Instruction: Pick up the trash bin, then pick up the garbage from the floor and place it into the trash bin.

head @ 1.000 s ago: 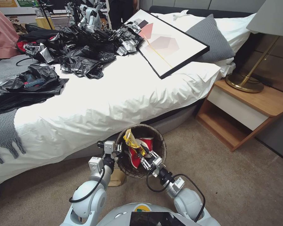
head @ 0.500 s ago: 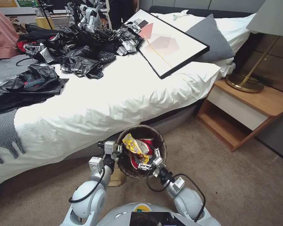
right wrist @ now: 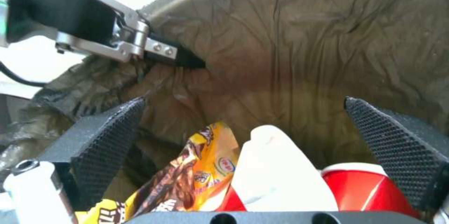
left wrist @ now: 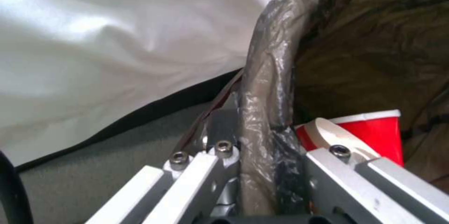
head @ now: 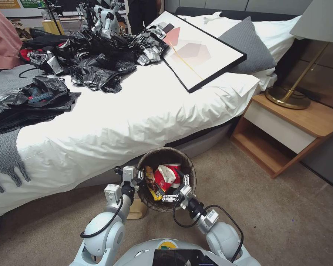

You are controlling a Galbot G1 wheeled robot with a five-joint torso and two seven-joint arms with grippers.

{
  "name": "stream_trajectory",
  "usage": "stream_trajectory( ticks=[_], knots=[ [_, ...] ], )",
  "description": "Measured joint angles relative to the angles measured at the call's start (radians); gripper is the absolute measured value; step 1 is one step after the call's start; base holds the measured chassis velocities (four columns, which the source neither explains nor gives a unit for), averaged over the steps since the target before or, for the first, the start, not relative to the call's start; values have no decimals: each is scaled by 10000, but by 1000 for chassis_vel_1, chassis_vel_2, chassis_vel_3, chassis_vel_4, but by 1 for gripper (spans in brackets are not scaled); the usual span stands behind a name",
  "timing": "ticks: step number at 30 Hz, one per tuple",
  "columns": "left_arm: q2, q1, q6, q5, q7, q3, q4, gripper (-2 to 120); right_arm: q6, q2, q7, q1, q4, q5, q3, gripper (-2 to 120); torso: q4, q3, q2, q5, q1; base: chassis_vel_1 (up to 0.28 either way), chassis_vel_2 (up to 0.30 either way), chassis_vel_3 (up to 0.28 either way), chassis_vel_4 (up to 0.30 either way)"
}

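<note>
The trash bin (head: 166, 150), lined with a dark brown bag, is held off the floor beside the bed by my left gripper (head: 139, 176), which is shut on its left rim (left wrist: 266, 90). In the left wrist view the gripper (left wrist: 266, 155) has one finger outside and one inside the rim. My right gripper (head: 176, 189) hangs open over the bin's near rim, and its black pads (right wrist: 110, 136) stand wide apart with nothing between them. Garbage lies inside the bin: a yellow snack wrapper (right wrist: 199, 173), red-and-white cups (head: 166, 174) and a white crumpled piece (right wrist: 276, 171). A brown paper bag (head: 138, 209) lies on the floor under the bin.
The white bed (head: 137, 111) is right behind the bin, with black plastic bags (head: 96, 59) and a framed picture (head: 199, 48) on it. A wooden nightstand (head: 285, 125) with a lamp stands at the right. Open carpet (head: 285, 214) lies to the right.
My right gripper opened and let go of the yellow wrapper, which dropped down among the cups. That gripper then drew back a little toward the near rim. The left gripper and bin stayed put.
</note>
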Motion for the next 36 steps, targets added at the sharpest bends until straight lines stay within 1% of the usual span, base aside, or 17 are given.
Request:
stream_trajectory(
  ticks=[14,17,19,20,23,24,25,27,28,30,31,33,34,36],
  knots=[
    [-5,-12,106,-1,-27,-10,-2,0,83,-27,-64,-7,184,11,191,100,0,0,0,1,0,0,0,0,0],
    [-1,-12,119,-5,-27,-42,-12,0,157,1,-67,1,514,91,390,100,0,0,0,0,0,0,0,0,0],
    [6,-9,114,-10,-28,-93,-8,0,187,42,175,-136,1322,238,630,100,1,0,0,-1,0,0,0,0,0],
    [6,-9,114,-10,-28,-93,-8,0,187,42,175,-136,1322,238,630,100,1,0,0,-1,0,0,0,0,0],
    [-4,-6,78,-10,-21,-141,42,0,200,233,1133,-670,2614,232,941,100,-2,0,0,1,0,0,0,0,0],
    [-4,-6,78,-10,-21,-141,42,0,200,233,1133,-670,2614,232,941,100,-2,0,0,1,0,0,0,0,0],
    [2,-10,75,-11,-20,-153,47,0,152,289,1534,-928,3103,188,1077,100,-2,0,0,0,0,0,0,0,0],
    [13,-10,58,-23,-20,-187,50,0,28,402,2323,-1337,3679,-52,1359,100,-2,0,0,-1,0,0,0,0,0],
    [13,-10,58,-23,-20,-187,50,0,28,402,2323,-1337,3679,-52,1359,100,-2,0,0,-1,0,0,0,0,0],
    [28,-4,25,-33,-20,-221,52,0,56,515,2822,-1571,3727,-235,1664,100,0,0,0,0,0,0,0,0,0],
    [28,-4,25,-33,-20,-221,52,0,56,515,2822,-1571,3727,-235,1664,100,0,0,0,0,0,0,0,0,0],
    [32,4,-47,-37,-17,-238,56,0,256,655,3196,-1745,3466,-337,2015,100,0,0,0,0,0,0,0,0,0],
    [32,4,-47,-37,-17,-238,56,0,256,655,3196,-1745,3466,-337,2015,100,0,0,0,0,0,0,0,0,0],
    [31,18,-119,-55,-15,-248,64,0,617,752,3283,-1855,3092,-356,2311,100,0,0,0,0,0,0,0,0,0]
  ],
)
